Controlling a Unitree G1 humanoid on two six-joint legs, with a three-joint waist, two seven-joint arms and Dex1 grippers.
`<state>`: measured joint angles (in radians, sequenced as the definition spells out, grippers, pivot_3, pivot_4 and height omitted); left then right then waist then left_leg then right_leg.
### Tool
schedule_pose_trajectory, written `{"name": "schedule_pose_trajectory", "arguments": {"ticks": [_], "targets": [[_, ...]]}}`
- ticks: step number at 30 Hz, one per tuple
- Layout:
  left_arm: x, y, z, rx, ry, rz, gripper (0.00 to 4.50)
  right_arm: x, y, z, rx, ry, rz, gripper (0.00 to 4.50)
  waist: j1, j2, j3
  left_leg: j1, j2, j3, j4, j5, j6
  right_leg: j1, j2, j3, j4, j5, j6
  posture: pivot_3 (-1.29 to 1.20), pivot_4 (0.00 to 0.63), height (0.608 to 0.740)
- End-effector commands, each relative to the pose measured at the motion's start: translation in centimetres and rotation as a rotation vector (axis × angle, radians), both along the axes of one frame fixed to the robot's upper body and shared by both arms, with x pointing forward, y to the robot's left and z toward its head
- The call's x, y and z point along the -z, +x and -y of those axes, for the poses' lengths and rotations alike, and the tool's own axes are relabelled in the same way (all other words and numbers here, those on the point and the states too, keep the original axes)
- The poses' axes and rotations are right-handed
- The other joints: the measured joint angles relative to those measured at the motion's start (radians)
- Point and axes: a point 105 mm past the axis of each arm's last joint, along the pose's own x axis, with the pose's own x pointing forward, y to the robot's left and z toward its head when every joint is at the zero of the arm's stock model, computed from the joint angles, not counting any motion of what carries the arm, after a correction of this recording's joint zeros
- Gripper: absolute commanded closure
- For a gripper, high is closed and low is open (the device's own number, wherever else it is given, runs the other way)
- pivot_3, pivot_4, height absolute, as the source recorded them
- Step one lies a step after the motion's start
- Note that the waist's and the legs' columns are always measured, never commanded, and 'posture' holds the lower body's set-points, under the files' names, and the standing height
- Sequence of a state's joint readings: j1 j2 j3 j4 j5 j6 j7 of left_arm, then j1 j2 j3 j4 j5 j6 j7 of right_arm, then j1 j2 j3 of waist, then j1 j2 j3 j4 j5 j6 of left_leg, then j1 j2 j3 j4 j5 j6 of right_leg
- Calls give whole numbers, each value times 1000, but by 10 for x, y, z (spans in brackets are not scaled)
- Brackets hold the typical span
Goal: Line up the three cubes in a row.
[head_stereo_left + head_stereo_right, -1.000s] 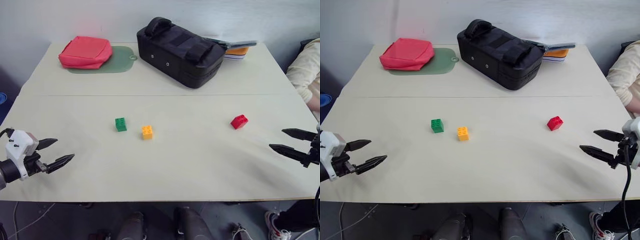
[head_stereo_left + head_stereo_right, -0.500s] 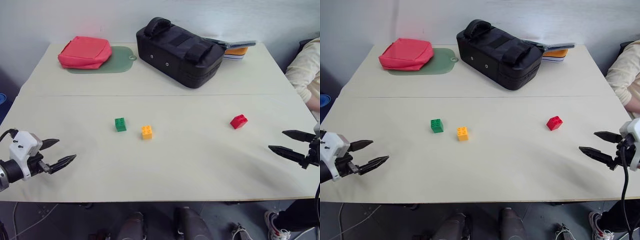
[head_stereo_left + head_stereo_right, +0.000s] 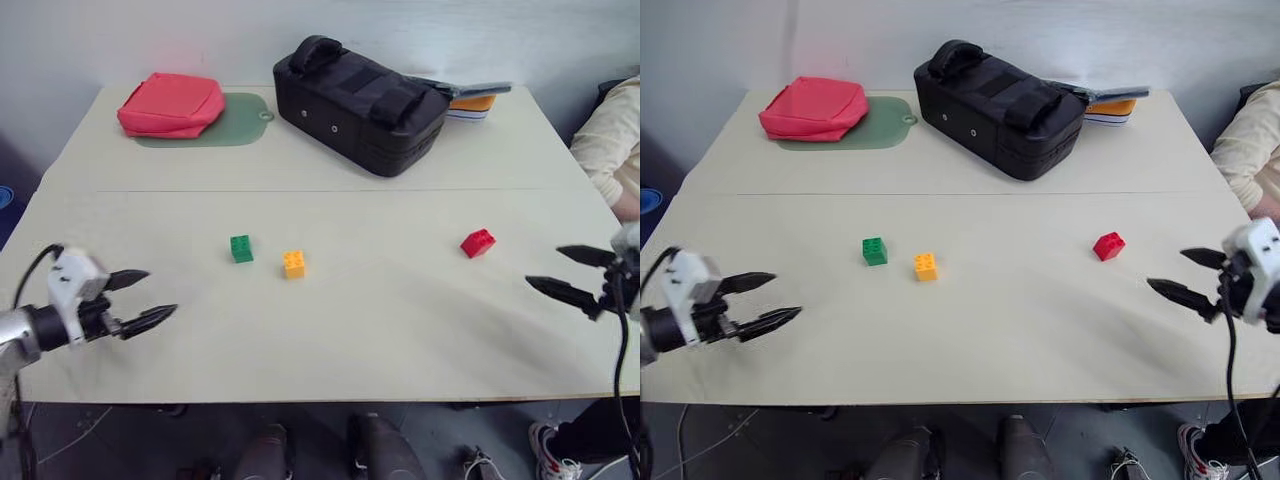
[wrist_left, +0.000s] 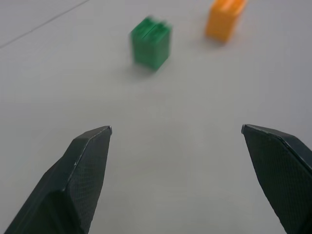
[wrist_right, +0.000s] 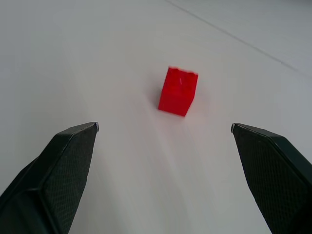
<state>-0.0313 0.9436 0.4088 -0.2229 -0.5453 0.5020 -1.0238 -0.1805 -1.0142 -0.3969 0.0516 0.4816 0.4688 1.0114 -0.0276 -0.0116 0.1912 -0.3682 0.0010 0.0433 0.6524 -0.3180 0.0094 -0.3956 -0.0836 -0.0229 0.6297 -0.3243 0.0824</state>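
Left gripper (image 3: 145,297) jaws spread empty short of the green cube (image 3: 241,248); right gripper (image 3: 1181,277) jaws spread empty, facing the red cube (image 3: 1108,246).

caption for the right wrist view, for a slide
Open right pincer aimed at the red cube on the bare table.

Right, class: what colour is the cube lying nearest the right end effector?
Red; it shows best in the right wrist view.

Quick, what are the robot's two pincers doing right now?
Left pincer: open, holding nothing.
Right pincer: open, holding nothing.
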Motion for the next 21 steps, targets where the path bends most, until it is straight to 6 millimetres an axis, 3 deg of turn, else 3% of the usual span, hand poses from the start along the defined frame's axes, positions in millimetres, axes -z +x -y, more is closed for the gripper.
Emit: {"name": "schedule_pose_trajectory", "arguments": {"ticks": [1,5,9,15,21], "targets": [[-29,-6,41,232,-22,-1,10,-2,19,-10,48,5,18,0,1,0,0,0,0,0,0,0,-1,0,0,0,0,0,0,0,150,740],[-49,-7,70,407,-9,4,10,2,46,-17,97,27,24,0,0,0,0,-2,-1,0,0,0,-1,-1,1,0,-1,0,0,0,150,740],[-61,-1,92,517,6,38,10,22,76,-13,245,102,-41,0,-3,0,0,-3,0,2,3,1,-1,-1,4,1,0,0,0,0,150,740],[-65,5,107,560,10,77,10,34,88,-16,289,123,-64,0,0,0,0,-5,0,3,7,1,0,-2,4,1,8,0,0,0,150,740],[-63,8,105,542,19,80,10,34,87,-19,276,134,-59,0,0,0,0,-6,0,2,11,1,1,-2,4,2,9,1,2,0,150,740]]}}
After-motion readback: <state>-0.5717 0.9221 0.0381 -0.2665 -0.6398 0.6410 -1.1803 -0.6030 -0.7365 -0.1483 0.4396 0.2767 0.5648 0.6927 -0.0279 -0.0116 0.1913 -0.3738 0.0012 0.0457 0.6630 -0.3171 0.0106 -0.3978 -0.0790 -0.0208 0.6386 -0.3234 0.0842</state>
